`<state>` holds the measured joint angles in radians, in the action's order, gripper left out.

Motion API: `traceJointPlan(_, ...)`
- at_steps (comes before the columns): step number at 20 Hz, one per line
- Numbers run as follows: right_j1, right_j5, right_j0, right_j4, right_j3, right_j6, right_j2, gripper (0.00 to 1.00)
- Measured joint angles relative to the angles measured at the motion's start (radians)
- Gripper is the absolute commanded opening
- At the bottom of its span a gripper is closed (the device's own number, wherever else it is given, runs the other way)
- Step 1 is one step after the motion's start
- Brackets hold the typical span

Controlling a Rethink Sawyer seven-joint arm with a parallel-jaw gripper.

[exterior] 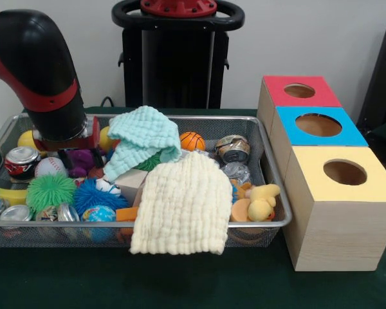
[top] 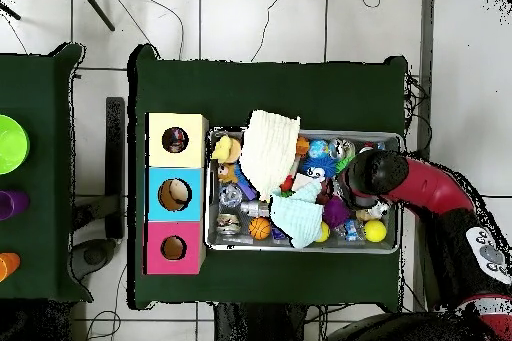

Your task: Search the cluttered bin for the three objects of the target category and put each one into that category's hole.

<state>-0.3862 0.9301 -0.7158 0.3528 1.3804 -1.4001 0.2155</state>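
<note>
The wire mesh bin (exterior: 264, 224) sits on the green table, full of clutter; it also shows in the overhead view (top: 300, 248). No ruffled printed fabric piece shows; any are hidden under the clutter. My gripper (exterior: 71, 154) reaches down into the bin's left end in the front view, among balls and cans, its tip buried in the clutter. In the overhead view the gripper (top: 352, 197) is at the bin's right part. The yellow-topped box's hole (exterior: 345, 172) (top: 175, 140) stands beside the bin, apart from the gripper.
A mint-green cloth (exterior: 143, 138) lies mid-bin and a cream cloth (exterior: 183, 206) hangs over the front rim. Cans, spiky balls, a small basketball (exterior: 192, 140) and a yellow plush duck (exterior: 260, 201) fill the bin. Blue-topped (exterior: 318, 125) and red-topped (exterior: 299, 91) boxes stand behind the yellow one.
</note>
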Motion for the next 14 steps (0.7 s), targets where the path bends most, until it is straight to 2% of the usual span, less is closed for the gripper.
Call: traceJointPlan(14,0.005,0.002,-0.001,-0.008,-0.013,0.0,0.0,1.0)
